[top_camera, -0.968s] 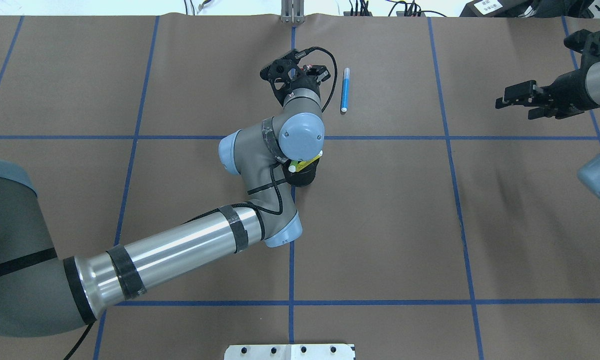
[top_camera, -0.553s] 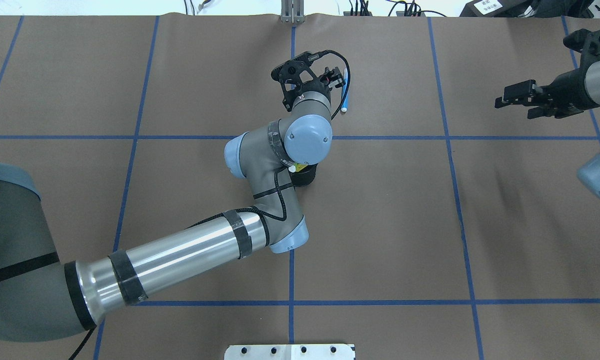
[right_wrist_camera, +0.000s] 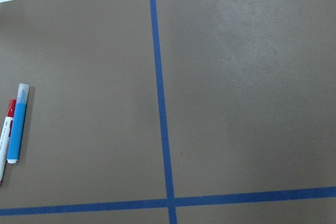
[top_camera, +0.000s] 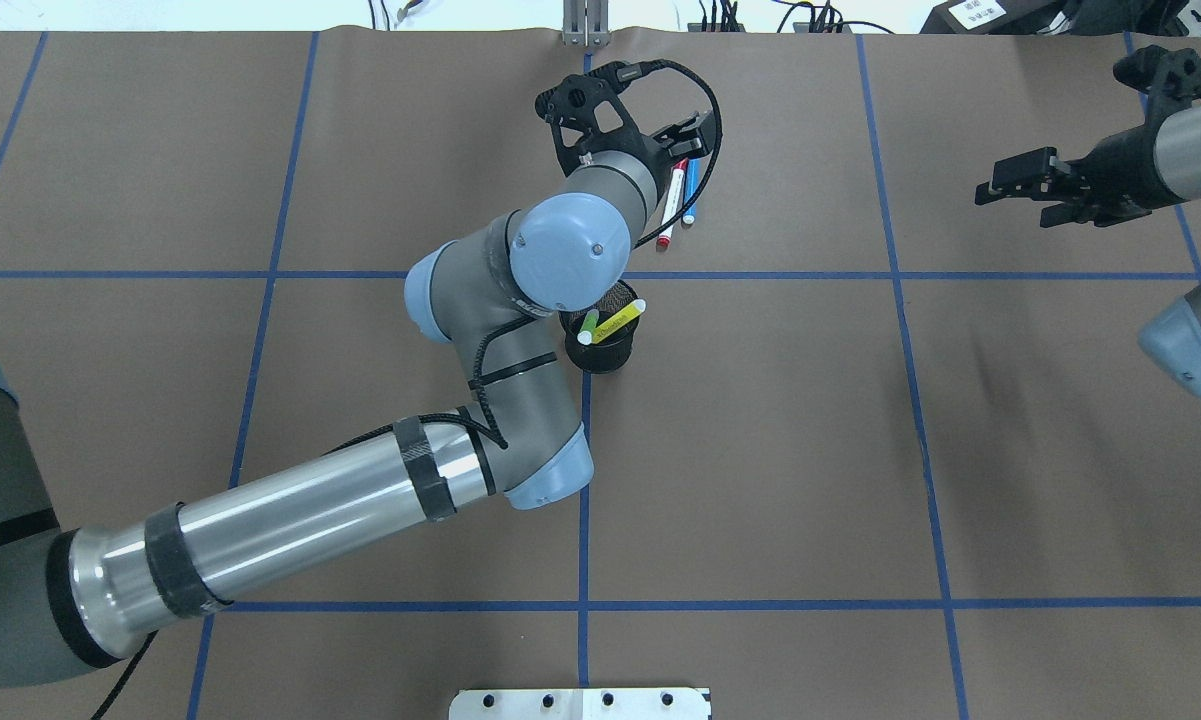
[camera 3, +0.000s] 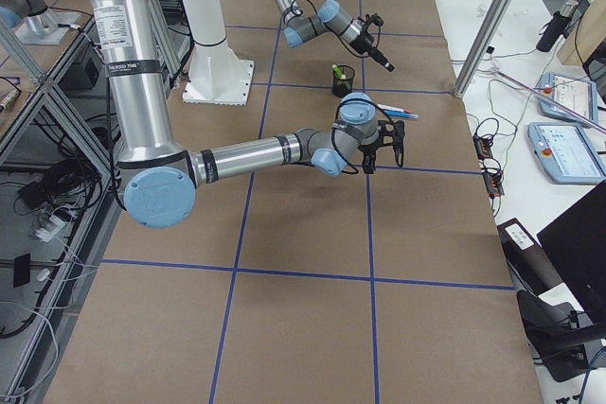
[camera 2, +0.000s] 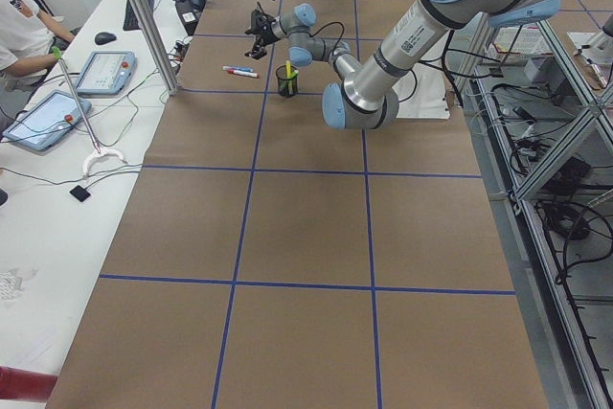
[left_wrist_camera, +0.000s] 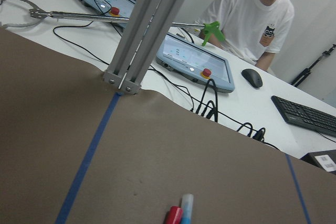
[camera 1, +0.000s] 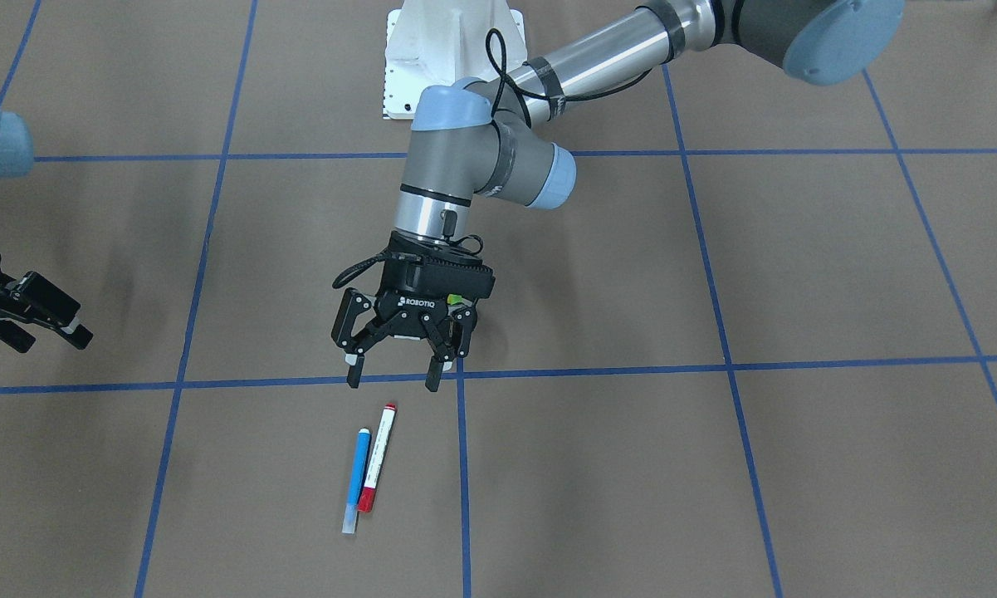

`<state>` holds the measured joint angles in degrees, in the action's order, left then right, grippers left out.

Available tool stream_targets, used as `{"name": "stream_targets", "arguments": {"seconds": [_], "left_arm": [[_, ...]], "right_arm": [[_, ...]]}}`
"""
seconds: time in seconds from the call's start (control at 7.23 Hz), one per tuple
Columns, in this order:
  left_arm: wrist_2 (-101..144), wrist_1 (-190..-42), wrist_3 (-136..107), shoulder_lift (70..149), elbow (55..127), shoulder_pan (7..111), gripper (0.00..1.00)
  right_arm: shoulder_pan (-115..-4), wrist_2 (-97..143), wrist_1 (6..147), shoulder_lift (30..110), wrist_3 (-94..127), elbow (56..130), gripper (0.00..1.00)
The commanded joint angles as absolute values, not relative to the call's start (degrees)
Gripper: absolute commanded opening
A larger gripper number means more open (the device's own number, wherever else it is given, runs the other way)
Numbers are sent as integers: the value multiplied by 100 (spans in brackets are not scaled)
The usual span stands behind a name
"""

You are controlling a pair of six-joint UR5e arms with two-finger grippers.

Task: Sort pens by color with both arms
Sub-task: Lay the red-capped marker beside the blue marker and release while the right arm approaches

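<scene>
Moved since a second ago: white pen with red ends [camera 1: 378, 458] now lies on the table just beside the blue pen [camera 1: 357, 479], which has kept its place. The left gripper [camera 1: 393, 380] has let go and drawn clear. The black mesh cup [top_camera: 605, 350] is uncovered.

Room: both pens lie side by side, nearly parallel, in the far middle of the table [top_camera: 860, 450], close to its far edge and just right of the centre tape line in the overhead view. Wide bare paper runs from them out to the right gripper [top_camera: 1010, 200], which is well apart.

Left arm [top_camera: 310, 510]: reaches across from the near left, wrist bent down. Its fingers are spread wide and hold nothing, hanging above the table near the pens and touching neither.

Right arm [top_camera: 1190, 150]: enters at the far right, with the gripper pointing steeply down, its fingers parted and holding nothing.

Materials:
- The table cover is matt brown paper, gridded with blue tape.
- The pens are slim, smooth cylinders.
- The cup is round and stands upright by the centre line. A lime green pen [top_camera: 589, 326] and a yellow pen [top_camera: 620, 320] lean inside it, pale ends up.
</scene>
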<state>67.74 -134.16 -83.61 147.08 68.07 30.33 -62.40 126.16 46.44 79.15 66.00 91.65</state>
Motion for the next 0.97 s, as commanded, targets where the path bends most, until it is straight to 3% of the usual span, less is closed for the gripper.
{"name": "stream_targets", "arguments": {"seconds": [0.0, 0.28, 0.55, 0.83], "left_arm": [[7876, -12601, -8297, 13769, 8262, 3590, 100], [9817, -10993, -7495, 13108, 9556, 4600, 100], [10946, -10407, -6797, 12290, 10185, 5218, 99], [11126, -10415, -5981, 11263, 10712, 5509, 99]], "right_arm": [[-5743, 12062, 4676, 7298, 7816, 9202, 100], [-5214, 11708, 4702, 6700, 8707, 9220, 100], [-4652, 11375, 5216, 6085, 9480, 9350, 100], [-3697, 10160, 7068, 5697, 9518, 10402, 100]]}}
